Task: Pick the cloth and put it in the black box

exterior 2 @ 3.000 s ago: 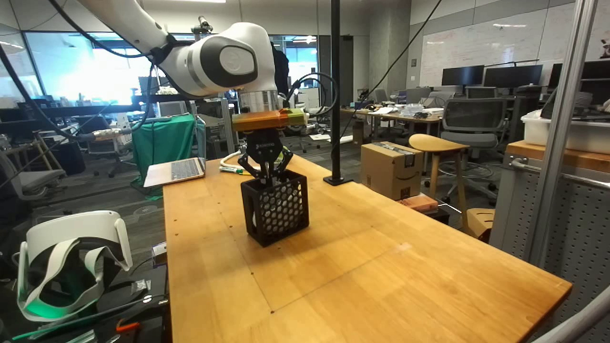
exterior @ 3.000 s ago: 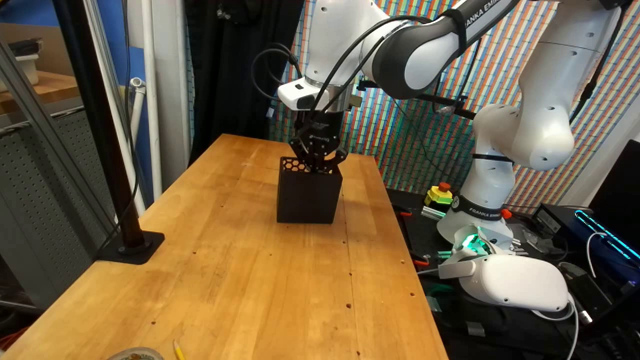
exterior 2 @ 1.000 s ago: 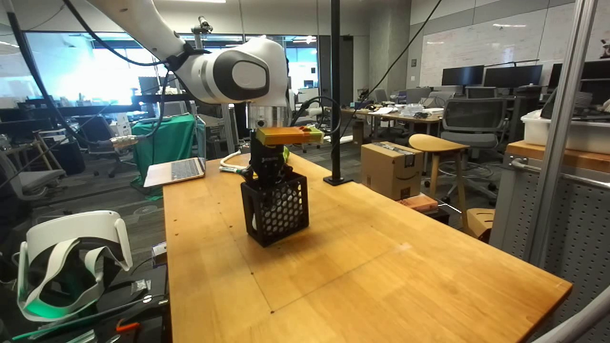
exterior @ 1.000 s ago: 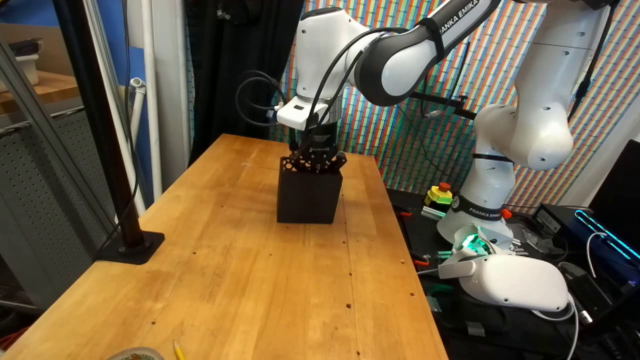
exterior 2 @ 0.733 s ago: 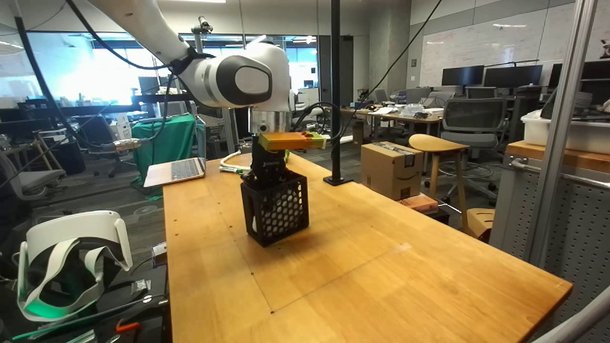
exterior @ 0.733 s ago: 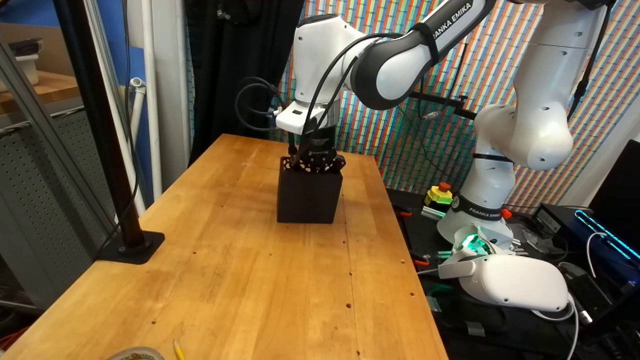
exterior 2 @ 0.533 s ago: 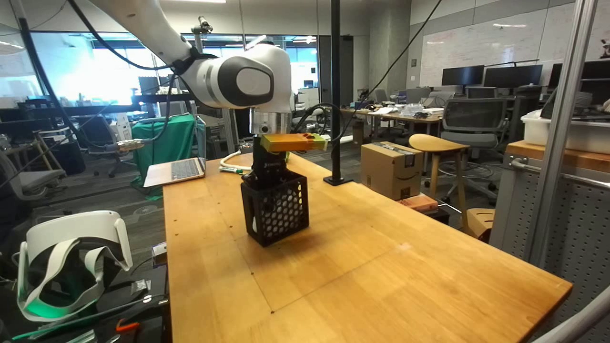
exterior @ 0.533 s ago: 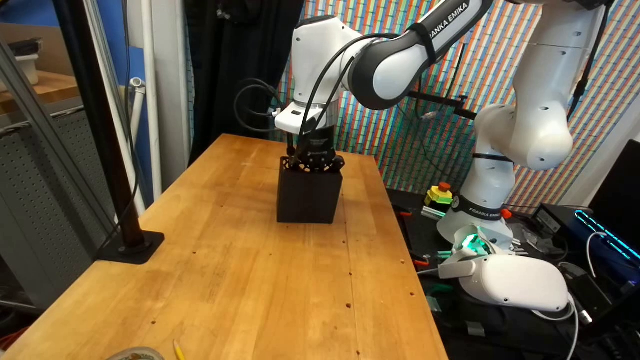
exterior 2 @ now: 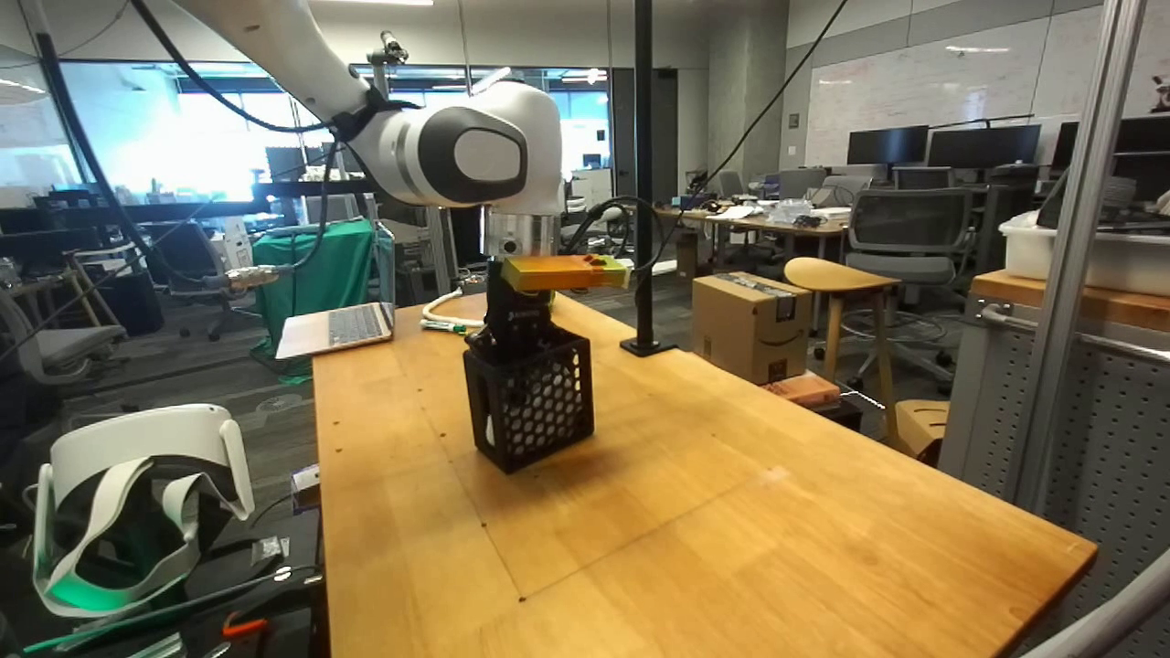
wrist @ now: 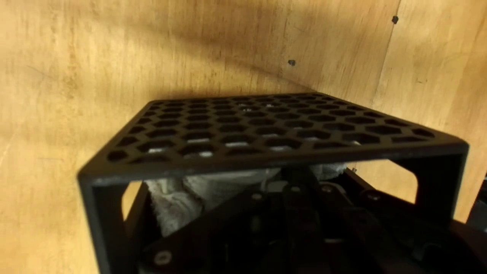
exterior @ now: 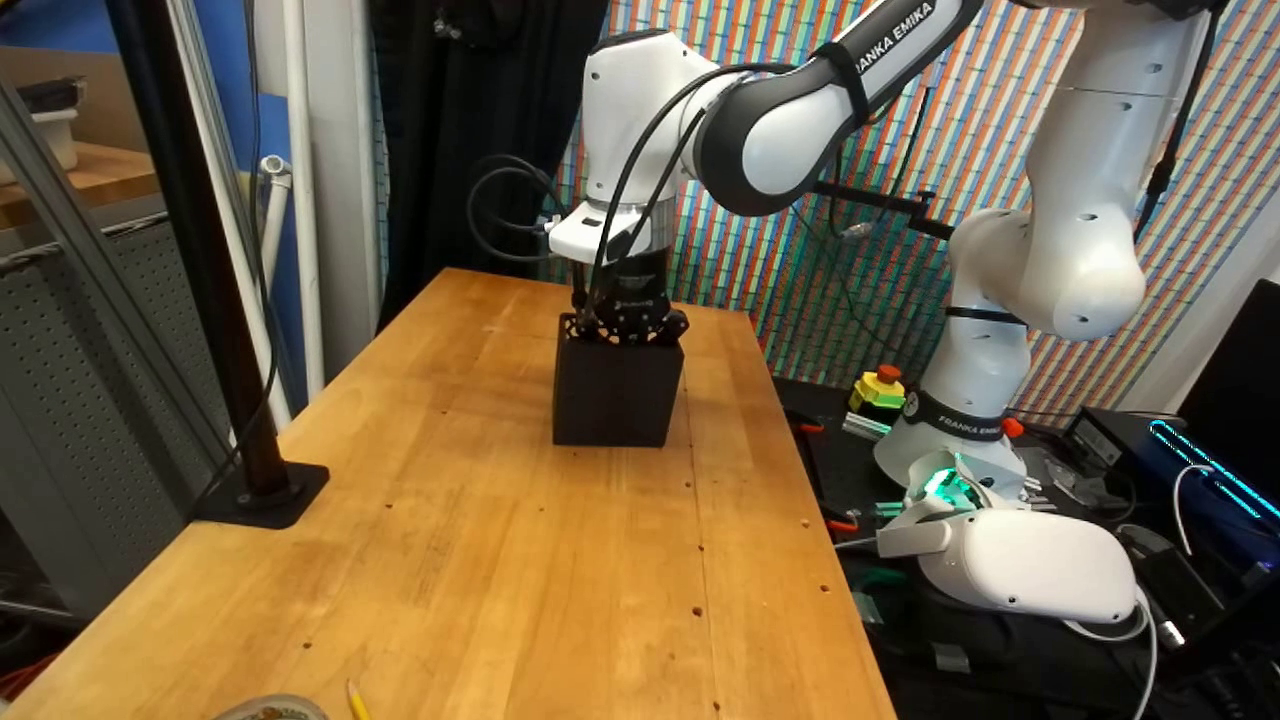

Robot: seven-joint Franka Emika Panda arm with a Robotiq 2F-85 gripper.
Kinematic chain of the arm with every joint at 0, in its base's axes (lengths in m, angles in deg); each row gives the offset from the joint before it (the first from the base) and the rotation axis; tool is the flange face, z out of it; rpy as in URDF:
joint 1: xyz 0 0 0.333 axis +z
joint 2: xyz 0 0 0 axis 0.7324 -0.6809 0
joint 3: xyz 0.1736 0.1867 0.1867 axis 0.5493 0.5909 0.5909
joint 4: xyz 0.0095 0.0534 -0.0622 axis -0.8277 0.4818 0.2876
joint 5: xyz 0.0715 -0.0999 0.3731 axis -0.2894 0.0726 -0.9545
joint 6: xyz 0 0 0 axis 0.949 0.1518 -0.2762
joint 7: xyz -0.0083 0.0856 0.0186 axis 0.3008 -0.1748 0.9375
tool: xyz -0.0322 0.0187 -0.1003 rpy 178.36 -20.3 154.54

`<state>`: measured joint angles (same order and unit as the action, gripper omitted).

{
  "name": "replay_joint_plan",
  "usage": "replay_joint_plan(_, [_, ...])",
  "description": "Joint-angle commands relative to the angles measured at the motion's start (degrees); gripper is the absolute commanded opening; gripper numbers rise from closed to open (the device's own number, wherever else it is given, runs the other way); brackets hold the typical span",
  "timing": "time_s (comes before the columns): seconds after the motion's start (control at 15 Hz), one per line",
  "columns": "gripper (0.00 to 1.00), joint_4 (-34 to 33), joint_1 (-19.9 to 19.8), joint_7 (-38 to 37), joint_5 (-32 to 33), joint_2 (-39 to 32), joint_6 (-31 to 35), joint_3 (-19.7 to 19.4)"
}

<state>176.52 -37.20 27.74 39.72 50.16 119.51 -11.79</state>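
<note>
The black box (exterior: 612, 398) stands upright on the wooden table; its honeycomb side shows in an exterior view (exterior 2: 548, 451) and its rim in the wrist view (wrist: 236, 168). The white, fluffy cloth (wrist: 173, 211) lies inside the box in the wrist view, beside and beneath the fingers. A white bit of it shows through the box's side opening (exterior 2: 489, 429). My gripper (wrist: 293, 180) points down into the box; its upper part shows above the rim in both exterior views (exterior: 632, 325) (exterior 2: 519, 336). Its fingers look close together; the tips are hidden, so any cloth between them is unseen.
A black pole on a square base (exterior: 265, 500) stands at the table's edge. A pencil (exterior: 357, 702) and a round object (exterior: 272, 710) lie at the near end. A laptop (exterior 2: 336, 327) and a pale hose (exterior 2: 443, 315) lie at the table's far end.
Over three seconds my gripper has come down from above the box, with its fingers now inside it. In the last half second the arm has barely moved; the box has shifted very slightly.
</note>
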Motion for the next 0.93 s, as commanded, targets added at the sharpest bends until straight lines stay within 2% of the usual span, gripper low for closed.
replay_joint_plan(0.0, [0.01, 1.28, 0.02, -4.39, 3.00, 5.11, 0.17, 0.51])
replay_joint_plan(0.53, [0.02, 1.83, 0.76, -21.17, 8.10, 19.70, -1.92, 1.36])
replay_joint_plan(0.6, [0.27, 1.79, 0.87, -23.68, 8.59, 21.14, -2.64, 1.59])
replay_joint_plan(0.67, [0.02, 0.24, 1.38, -19.19, 7.13, 16.96, -1.76, 0.40])
replay_joint_plan(0.73, [0.06, 0.35, 1.58, -20.93, 7.52, 18.47, -2.38, 0.49])
replay_joint_plan(0.87, [0.22, 0.88, 1.81, -22.36, 7.93, 20.15, -2.85, 0.56])
